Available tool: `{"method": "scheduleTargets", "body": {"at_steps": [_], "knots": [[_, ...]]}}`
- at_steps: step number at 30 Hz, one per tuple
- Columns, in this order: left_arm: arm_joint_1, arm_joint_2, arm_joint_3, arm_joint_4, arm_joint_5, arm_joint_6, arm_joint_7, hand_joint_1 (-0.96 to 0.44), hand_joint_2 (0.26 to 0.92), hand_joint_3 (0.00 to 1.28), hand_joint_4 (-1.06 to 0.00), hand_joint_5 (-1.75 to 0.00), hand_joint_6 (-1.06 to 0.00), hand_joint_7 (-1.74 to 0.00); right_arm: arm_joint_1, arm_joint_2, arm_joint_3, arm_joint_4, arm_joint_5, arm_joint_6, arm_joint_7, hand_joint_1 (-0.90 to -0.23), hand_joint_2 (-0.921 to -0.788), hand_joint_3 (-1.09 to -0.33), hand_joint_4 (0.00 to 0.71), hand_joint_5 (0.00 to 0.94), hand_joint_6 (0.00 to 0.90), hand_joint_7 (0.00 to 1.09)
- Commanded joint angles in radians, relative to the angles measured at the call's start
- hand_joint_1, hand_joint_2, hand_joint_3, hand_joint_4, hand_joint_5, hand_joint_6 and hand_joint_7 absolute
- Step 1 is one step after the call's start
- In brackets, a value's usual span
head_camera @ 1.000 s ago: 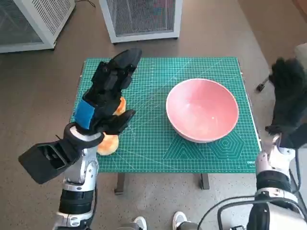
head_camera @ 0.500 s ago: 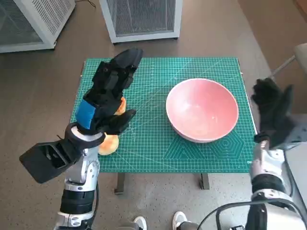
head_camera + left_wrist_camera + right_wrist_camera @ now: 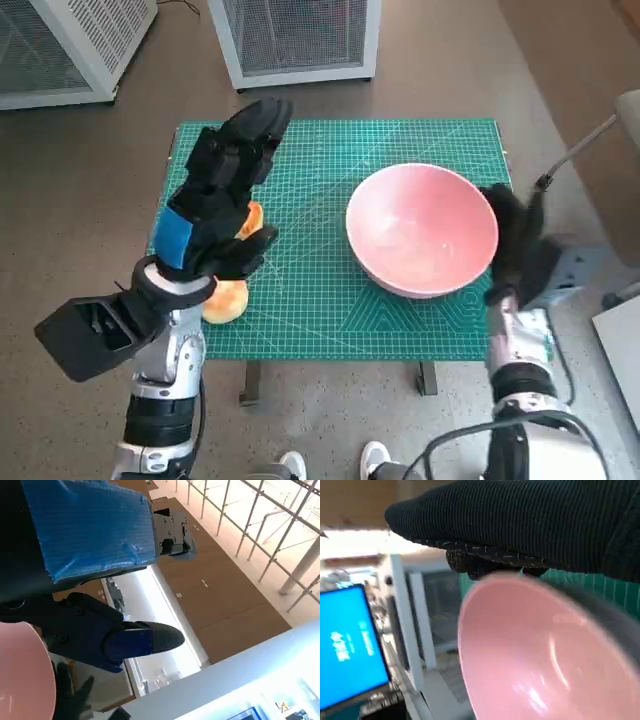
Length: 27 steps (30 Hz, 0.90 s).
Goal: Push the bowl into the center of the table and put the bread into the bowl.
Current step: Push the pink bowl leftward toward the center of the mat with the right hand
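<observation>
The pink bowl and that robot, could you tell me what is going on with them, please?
The robot's right hand is at the outer side of the pink bowl, which sits right of the green mat's centre. The left hand hovers open above the bread, which lies on the mat, not yet picked up.

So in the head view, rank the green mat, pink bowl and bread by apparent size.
1. green mat
2. pink bowl
3. bread, though the left hand hides part of it, so its full size is unsure.
</observation>
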<state>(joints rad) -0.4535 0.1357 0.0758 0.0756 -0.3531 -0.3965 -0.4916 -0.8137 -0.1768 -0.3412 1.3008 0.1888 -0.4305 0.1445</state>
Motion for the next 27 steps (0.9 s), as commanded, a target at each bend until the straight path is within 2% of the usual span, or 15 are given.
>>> {"method": "scheduleTargets", "body": {"at_steps": [1, 15, 27], "knots": [[0.015, 0.013, 0.012, -0.014, -0.007, 0.003, -0.005, -0.62, 0.921, 0.44, -0.05, -0.1, 0.0, -0.48, -0.013, 0.034, 0.007, 0.014, -0.015, 0.024, 0.003, -0.423, -0.921, -0.626, 0.175, 0.009, 0.096, 0.39], [0.049, 0.016, 0.038, -0.019, -0.03, -0.008, -0.012, -0.64, 0.921, 0.39, -0.09, -0.11, 0.0, -0.54, -0.066, 0.097, 0.024, 0.02, -0.039, 0.042, 0.003, -0.418, -0.921, -0.647, 0.175, 0.005, 0.096, 0.38], [0.067, 0.023, 0.05, -0.02, -0.001, -0.036, -0.005, -0.64, 0.921, 0.39, -0.1, -0.09, 0.0, -0.51, -0.097, 0.131, 0.048, 0.026, -0.068, 0.053, -0.007, -0.443, -0.921, -0.635, 0.178, 0.004, 0.102, 0.36]]}}
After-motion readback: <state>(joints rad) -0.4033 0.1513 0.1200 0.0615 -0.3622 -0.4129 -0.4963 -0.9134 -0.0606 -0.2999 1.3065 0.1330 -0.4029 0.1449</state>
